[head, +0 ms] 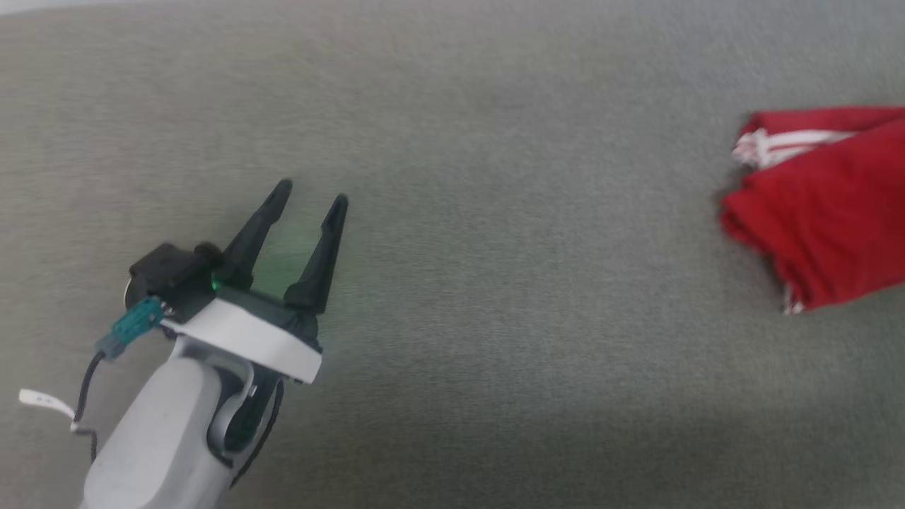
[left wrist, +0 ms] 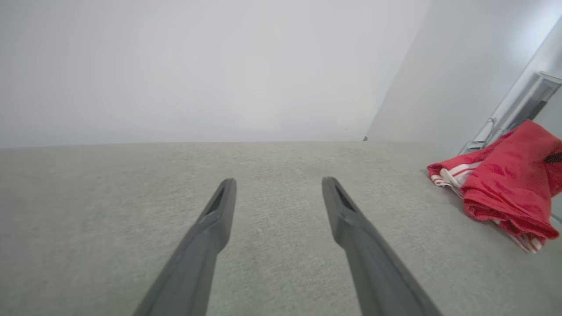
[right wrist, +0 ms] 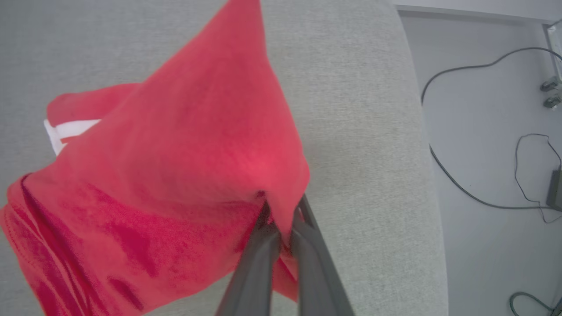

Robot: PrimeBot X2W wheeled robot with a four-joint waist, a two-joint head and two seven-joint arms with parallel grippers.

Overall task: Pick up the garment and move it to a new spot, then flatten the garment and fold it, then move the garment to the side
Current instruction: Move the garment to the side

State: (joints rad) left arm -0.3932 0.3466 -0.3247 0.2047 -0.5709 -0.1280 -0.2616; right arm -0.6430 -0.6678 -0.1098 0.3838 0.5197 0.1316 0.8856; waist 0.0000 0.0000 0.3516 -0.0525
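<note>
1. The right gripper [right wrist: 282,219] is pinching a fold of the shirt [right wrist: 175,166] between nearly closed fingers. It is pulling the red cloth up into a peak, while the rest is sagging below in layers.
2. The left gripper [head: 312,194] is hovering with its fingers spread wide and holding nothing. It is sitting well apart from the shirt [head: 827,226], over bare grey tabletop [head: 495,283].
3. The shirt [left wrist: 505,184] is lying bunched at the right side of the tabletop, with white striped trim showing at its edges (the lettering is not visible from here).
4. Judged from this, the move in hand is carrying the shirt to a spot. Doing it well is calling for the following:
   - The pinch is gripping only a little cloth, so travel slowly to avoid it slipping out.
   - The lower layers are trailing, so lift until they are clearing the tabletop, or drag evenly so they are not rolling under.
   - The tabletop's curved edge [right wrist: 421,184] is running close beside the pinch, so steer inward before lowering.
5. Beyond that edge, the floor [right wrist: 483,153] is carrying loose cables [right wrist: 465,70], and a dropped shirt could be landing among them.
</note>
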